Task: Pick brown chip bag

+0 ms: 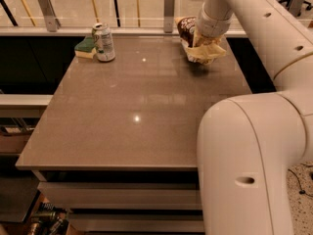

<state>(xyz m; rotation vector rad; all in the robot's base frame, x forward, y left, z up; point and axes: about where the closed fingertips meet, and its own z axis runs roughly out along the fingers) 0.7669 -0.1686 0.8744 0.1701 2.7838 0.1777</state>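
Up at the far right corner of the desk (137, 131), the hand (201, 42) is down on the brown chip bag (209, 53), reaching it from above at the end of the white arm (254, 151). Its tip is buried behind the wrist and the crumpled bag, so I cannot tell how far open it is, but it has hold of the bag. The bag sits directly under and around the hand: its dark brown top pokes out on the side toward the can, and the tan lower part bulges out below and on the other side. A dark shadow lies on the desk just beneath it. Well apart from the hand, across the far edge of the desk, a drink can (103, 42) stands upright. A green-and-yellow sponge (85, 48) lies touching or just beside the can, on its side away from the hand.
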